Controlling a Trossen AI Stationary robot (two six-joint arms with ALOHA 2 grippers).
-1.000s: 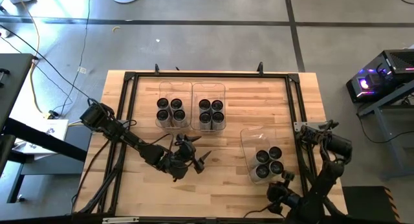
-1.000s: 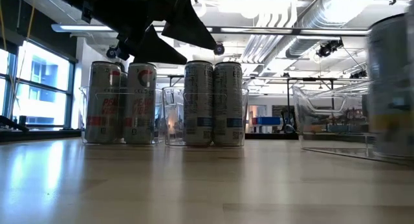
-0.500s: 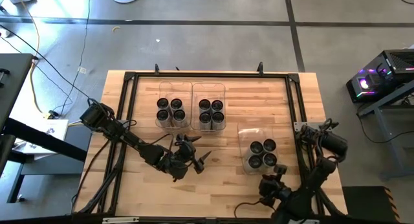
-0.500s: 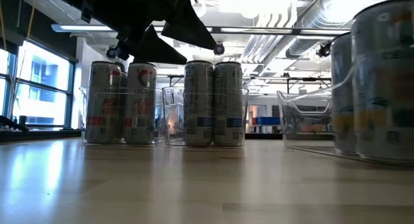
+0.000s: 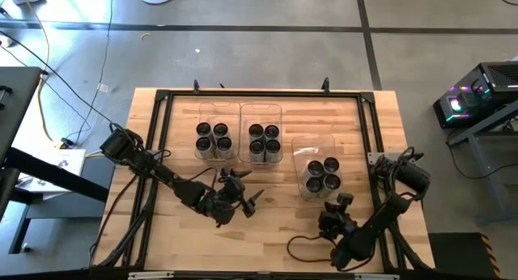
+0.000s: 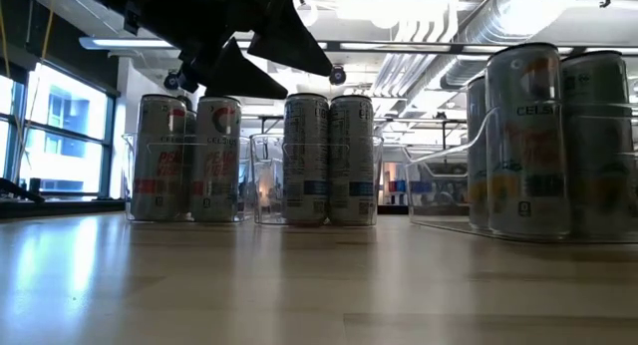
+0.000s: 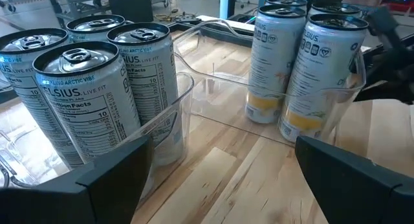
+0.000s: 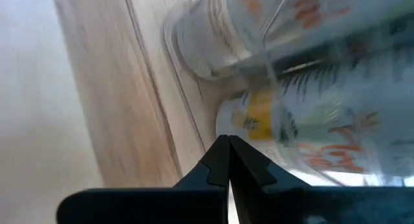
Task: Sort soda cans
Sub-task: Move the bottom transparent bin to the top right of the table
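Three clear bins stand on the wooden table, each with several upright soda cans in it. The left bin (image 5: pixel 215 134) and the middle bin (image 5: pixel 264 136) are side by side toward the far edge. The right bin (image 5: pixel 314 160) holds white-and-yellow cans (image 5: pixel 322 175) (image 6: pixel 546 146). My right gripper (image 5: pixel 341 202) is shut at this bin's near end. My left gripper (image 5: pixel 251 188) (image 7: pixel 226 160) hovers open near the table's middle, pointing toward the bins, with nothing between its fingers. My right gripper meets the right bin with its shut fingertips (image 8: pixel 226 145). They lie against the clear near wall (image 8: pixel 262 123), low down by a corner. The fingers come slanting down from the table's near right side. The bin stands flat on the table with its cans upright.
A black frame (image 5: pixel 162 150) runs around the work area on the table. Bare wood lies between the middle bin and the right bin, and along the near edge. Cables trail from my right arm (image 5: pixel 303 248).
My right gripper has moved toward the far edge and to the left while rolling a little. Its fingers have stayed shut. The right bin has slid ahead of it along the table, closer to the middle bin, and has turned slightly. Its cans have stayed upright.
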